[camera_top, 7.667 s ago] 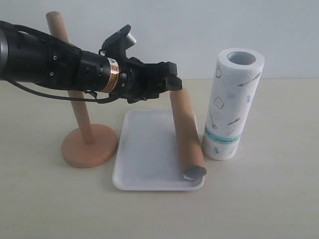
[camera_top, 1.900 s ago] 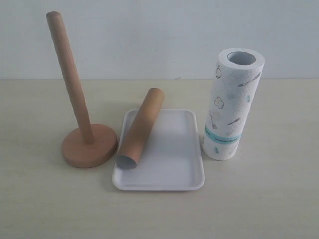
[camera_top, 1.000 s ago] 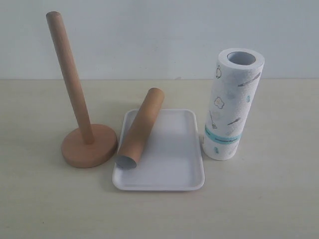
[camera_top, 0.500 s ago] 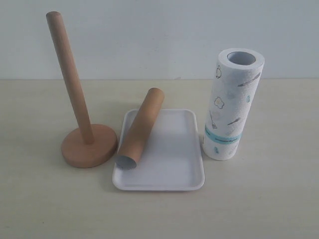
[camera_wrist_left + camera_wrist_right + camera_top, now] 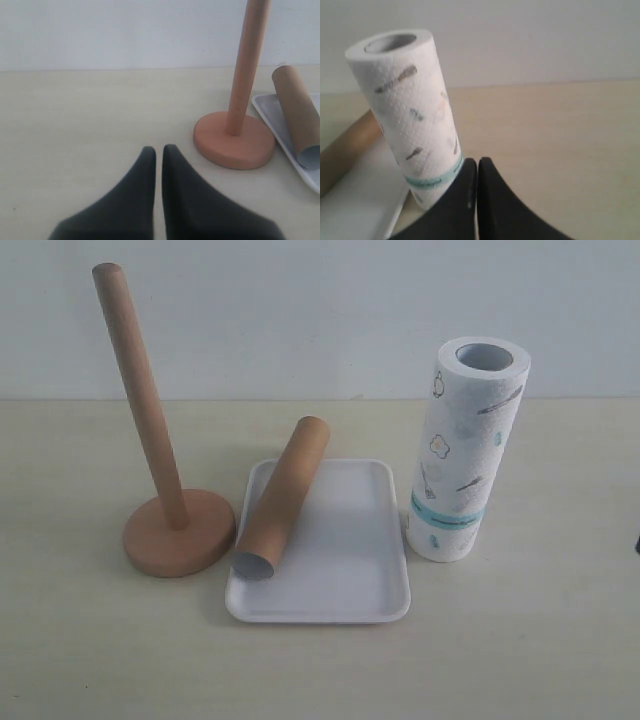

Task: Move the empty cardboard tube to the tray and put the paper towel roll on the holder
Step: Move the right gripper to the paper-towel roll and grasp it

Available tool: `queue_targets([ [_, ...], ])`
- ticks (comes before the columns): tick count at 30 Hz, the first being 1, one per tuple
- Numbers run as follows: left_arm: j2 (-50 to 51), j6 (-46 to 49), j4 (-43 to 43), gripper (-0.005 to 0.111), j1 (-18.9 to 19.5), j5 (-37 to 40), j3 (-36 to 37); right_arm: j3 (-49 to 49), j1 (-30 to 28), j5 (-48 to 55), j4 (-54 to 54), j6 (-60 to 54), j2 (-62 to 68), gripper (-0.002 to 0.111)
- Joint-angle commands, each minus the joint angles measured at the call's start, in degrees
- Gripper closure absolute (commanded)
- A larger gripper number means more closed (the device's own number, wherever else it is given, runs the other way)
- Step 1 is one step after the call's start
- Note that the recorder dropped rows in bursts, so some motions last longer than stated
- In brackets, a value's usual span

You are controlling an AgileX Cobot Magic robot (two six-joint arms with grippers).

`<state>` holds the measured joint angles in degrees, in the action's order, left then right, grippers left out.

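The empty cardboard tube (image 5: 283, 496) is laid slantwise in the tray (image 5: 352, 550), and the paper towel roll (image 5: 465, 450) is stood upright on the bench (image 5: 540, 640) just beside the tray, close before the right pincer (image 5: 477, 164), pressed together and empty like the left pincer (image 5: 158, 151).

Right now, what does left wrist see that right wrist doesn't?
Left wrist only: the holder, upright with a bare post, and the left gripper with its jaws together, holding nothing.

Right wrist only: the paper towel roll, standing on end on the table beside the tray, and the right gripper, jaws together, just short of the roll's base.

Both: the empty cardboard tube lying on the tray, plus the beige table and the pale wall behind.
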<state>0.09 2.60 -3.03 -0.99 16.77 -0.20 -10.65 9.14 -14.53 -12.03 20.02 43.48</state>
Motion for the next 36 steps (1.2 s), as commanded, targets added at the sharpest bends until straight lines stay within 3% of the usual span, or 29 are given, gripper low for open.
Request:
queue_targets([
  [1, -0.1, 0.2, 0.1, 0.103, -0.3, 0.0, 0.2, -0.4, 0.1, -1.8, -15.1, 10.9, 6.5, 0.109],
  [5, -0.1, 0.2, 0.1, 0.103, -0.3, 0.0, 0.2, -0.4, 0.1, -8.7, -31.5, 22.8, 9.4, 0.109],
  [9, -0.1, 0.2, 0.1, 0.103, -0.3, 0.0, 0.2, -0.4, 0.1, -21.0, -46.4, 22.9, 9.8, 0.109],
  [11, -0.1, 0.2, 0.1, 0.103, -0.3, 0.0, 0.2, -0.4, 0.1, -23.6, -48.8, 22.8, 9.8, 0.109],
  [18, -0.1, 0.2, 0.1, 0.103, -0.3, 0.0, 0.2, -0.4, 0.1, -17.8, -45.4, 23.0, 9.8, 0.105],
  [22, -0.1, 0.2, 0.1, 0.103, -0.3, 0.0, 0.2, -0.4, 0.1, -17.2, -45.3, 23.1, 9.8, 0.084],
  [27, -0.1, 0.2, 0.1, 0.103, -0.3, 0.0, 0.2, -0.4, 0.1, -17.0, -42.3, 23.4, 9.8, 0.026],
  [29, -0.1, 0.2, 0.1, 0.103, -0.3, 0.0, 0.2, -0.4, 0.1, -17.7, -38.5, 23.8, 9.8, 0.012],
  [32, -0.1, 0.2, 0.1, 0.103, -0.3, 0.0, 0.2, -0.4, 0.1, -20.8, -34.6, 27.6, 9.8, 0.003],
  [36, -0.1, 0.2, 0.1, 0.103, -0.3, 0.0, 0.2, -0.4, 0.1, -21.5, -34.6, 25.0, 9.8, 0.003],
])
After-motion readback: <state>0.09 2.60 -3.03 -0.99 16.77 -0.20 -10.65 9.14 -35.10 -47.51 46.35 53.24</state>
